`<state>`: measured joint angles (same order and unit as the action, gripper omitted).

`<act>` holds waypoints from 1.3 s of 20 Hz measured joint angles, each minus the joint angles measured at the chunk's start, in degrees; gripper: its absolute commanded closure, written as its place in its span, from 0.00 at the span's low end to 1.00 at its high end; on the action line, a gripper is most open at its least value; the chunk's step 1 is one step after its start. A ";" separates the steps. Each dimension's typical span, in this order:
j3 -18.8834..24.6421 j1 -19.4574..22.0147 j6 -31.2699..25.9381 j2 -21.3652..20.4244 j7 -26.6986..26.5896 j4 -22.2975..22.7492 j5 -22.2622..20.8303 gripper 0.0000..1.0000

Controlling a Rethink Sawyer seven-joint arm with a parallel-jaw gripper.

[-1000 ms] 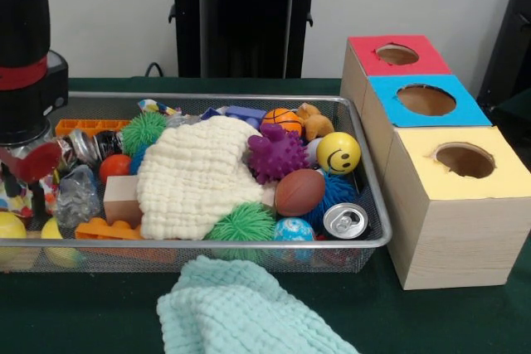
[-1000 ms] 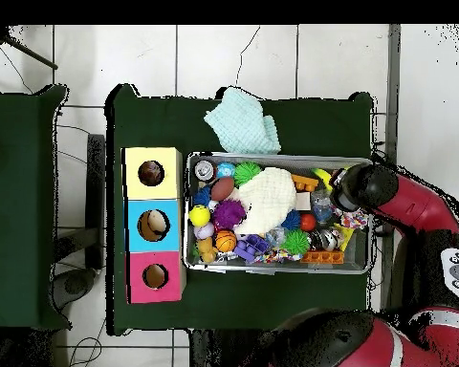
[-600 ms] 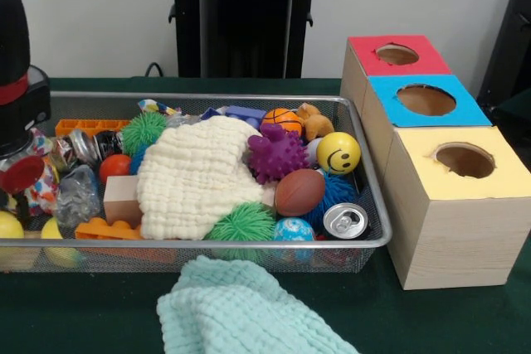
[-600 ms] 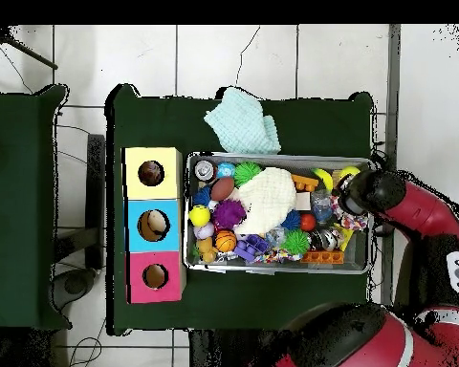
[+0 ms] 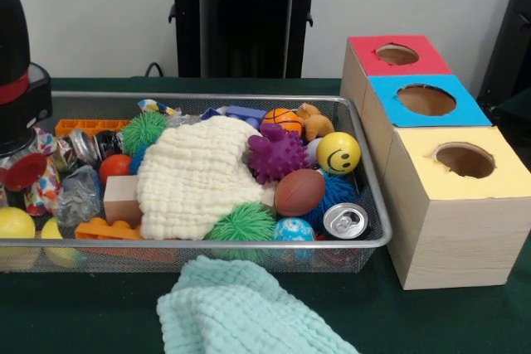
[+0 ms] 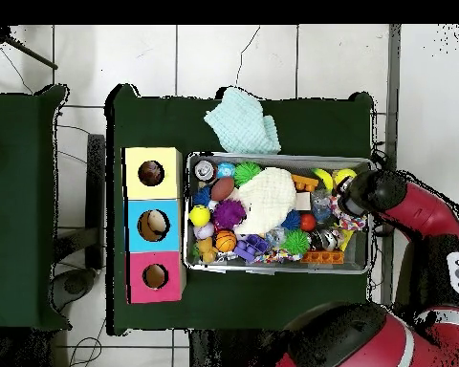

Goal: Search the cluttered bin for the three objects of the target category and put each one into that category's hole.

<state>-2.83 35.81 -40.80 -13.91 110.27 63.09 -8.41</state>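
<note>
Shows the red and black arm (image 6: 405, 205) shifted slightly against a second ago: further toward the left edge of the front view, and riding a bit lower over the end of the silver wire-mesh bin (image 5: 249, 99). Leaves nearly everything else in the bin where it was.

Places the gripper (image 5: 23, 170) low at that same end, among crumpled foil and a spotted wrapper. Cannot tell whether it is pressed together or pinching anything, with clutter and the arm's own bulk in the way.

Sets the three wooden boxes at the opposite end of the bin, just beside its short wall: yellow-topped box (image 5: 489, 184), blue-topped box (image 5: 465, 109), red-topped box (image 5: 365, 47), each with a round hole on top.

Gives no sign of which category is the target. Puts most likely candidates away from the gripper toward the boxes, along the bin's long axis: past the cream waffle-weave cloth (image 5: 195, 176) draped over the middle and possibly hiding more, then the purple spiky rubber ball (image 5: 278, 155), brown toy football (image 5: 299, 191) and yellow smiley ball (image 5: 338, 152). Calls, most likely, for a reach along the bin's length toward the boxes, perhaps with the cloth lifted aside first.
</note>
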 measured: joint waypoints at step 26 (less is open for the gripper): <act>0.14 -0.51 2.18 -7.76 0.00 11.70 0.01 0.00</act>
<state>-2.68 35.30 -38.62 -21.67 110.27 74.78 -8.40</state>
